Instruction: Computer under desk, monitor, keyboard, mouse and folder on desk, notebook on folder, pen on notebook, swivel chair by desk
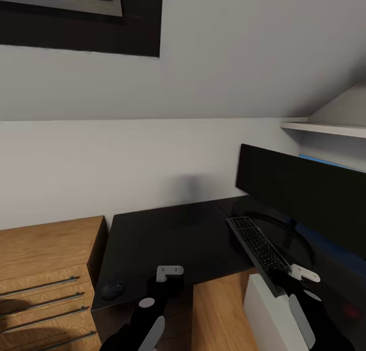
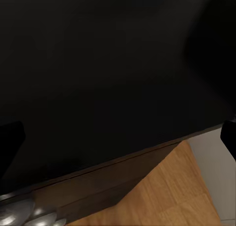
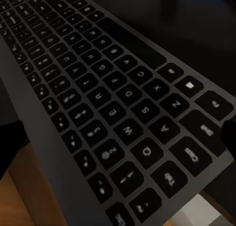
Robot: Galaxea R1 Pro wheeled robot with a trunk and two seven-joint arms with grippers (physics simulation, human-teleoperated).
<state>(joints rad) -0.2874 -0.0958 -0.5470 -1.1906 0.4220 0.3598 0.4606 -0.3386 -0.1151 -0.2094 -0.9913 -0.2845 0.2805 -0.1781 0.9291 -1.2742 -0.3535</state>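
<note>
The keyboard [image 1: 259, 249] lies on the black table [image 1: 173, 234], in front of the monitor [image 1: 305, 198], and its near end reaches out over the table edge. The right tool [image 1: 295, 277] is at this near end; I cannot tell if it is closed on it. The mouse [image 1: 113, 290] sits near the left corner. The left tool [image 1: 169, 273] hovers above the table with its fingers [image 2: 10, 142] apart

Wooden drawer cabinet [image 1: 46, 274] (silver handles), white shelf [image 1: 325, 128].
</note>
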